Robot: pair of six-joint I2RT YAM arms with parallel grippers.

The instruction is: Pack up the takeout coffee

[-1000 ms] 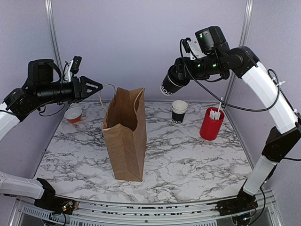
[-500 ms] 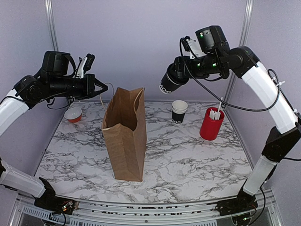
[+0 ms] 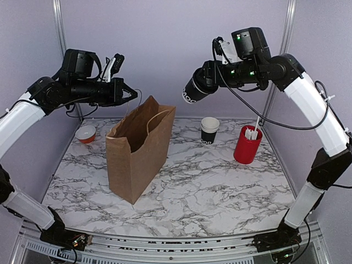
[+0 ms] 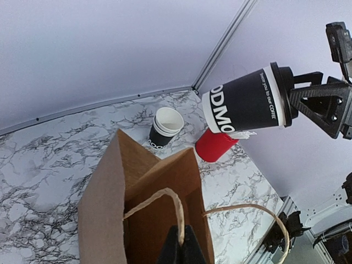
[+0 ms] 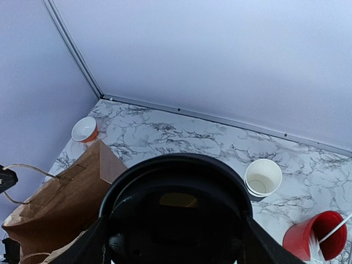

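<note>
Bag (image 3: 135,159) now shifted left, left hand (image 3: 133,94) clamped on handle (image 4: 175,199)

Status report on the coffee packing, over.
Left gripper shut on bag handle, bag tilted. Right gripper holds cup aloft, right of bag. Nothing between.

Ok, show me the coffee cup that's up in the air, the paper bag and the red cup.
coffee cup (image 3: 192,93), overhead view, on its black side wall near the lettering.
paper bag (image 3: 147,159), overhead view, on its brown side panel.
red cup (image 3: 246,148), overhead view, on its outer wall.
</note>
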